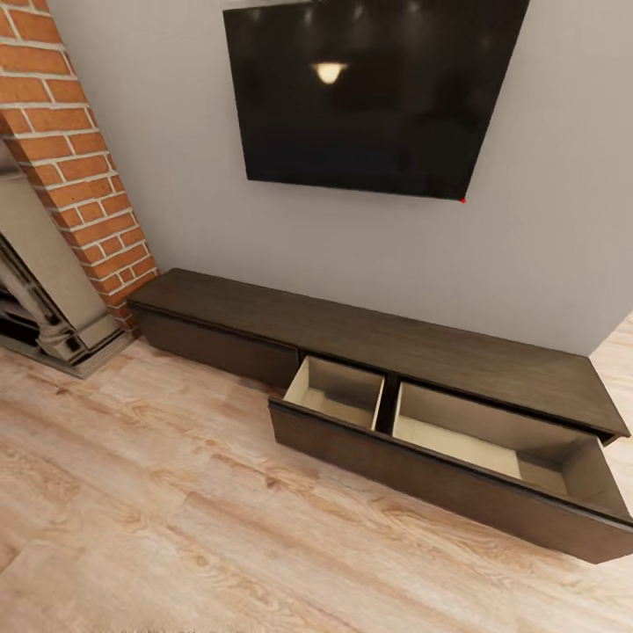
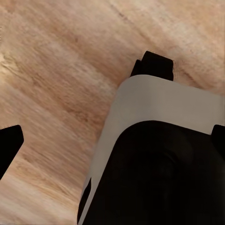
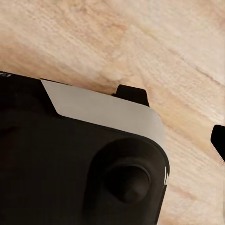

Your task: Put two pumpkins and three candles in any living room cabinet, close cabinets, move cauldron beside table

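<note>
We see the cabinet [image 1: 422, 347] against the wall under a dark screen [image 1: 369, 92], its long drawer [image 1: 440, 466] pulled out showing pale compartments, while both end effectors are open and empty above the wood floor [image 1: 132, 510].

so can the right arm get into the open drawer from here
Probably not yet: the open drawer of the cabinet is unobstructed from above, but the right wrist view shows the arm hanging low beside the robot's base, over floor.
</note>
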